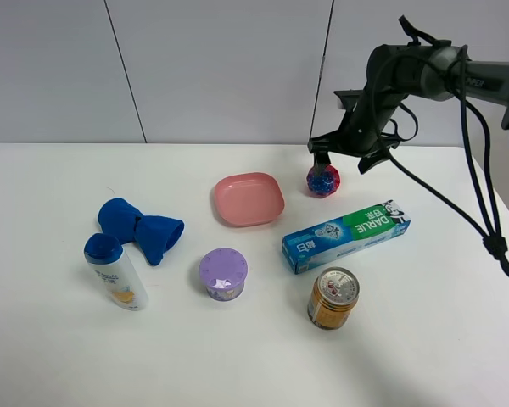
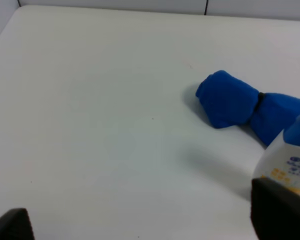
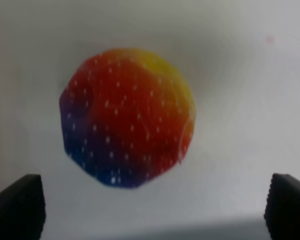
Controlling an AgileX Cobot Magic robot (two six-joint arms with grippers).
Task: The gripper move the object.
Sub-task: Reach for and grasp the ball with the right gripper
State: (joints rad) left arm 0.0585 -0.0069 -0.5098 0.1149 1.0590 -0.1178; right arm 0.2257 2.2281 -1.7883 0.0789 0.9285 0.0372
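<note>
The object, a small bumpy ball [image 1: 323,180] of red, blue, orange and yellow, lies on the white table right of the pink plate. It is left of centre in the right wrist view [image 3: 126,117]. My right gripper [image 1: 341,159] hangs just above it, open, one finger on each side and apart from it; in its wrist view the gripper [image 3: 152,210] shows only both black fingertips at the corners. My left gripper [image 2: 145,220] is open and empty over the table's left part, out of the exterior high view.
A pink plate [image 1: 248,199], a green and blue toothpaste box [image 1: 345,235], a can [image 1: 332,298], a purple lidded tub [image 1: 222,274], a blue cloth [image 1: 141,227] [image 2: 240,107] and a white bottle with a blue cap [image 1: 116,271] [image 2: 290,160] lie on the table.
</note>
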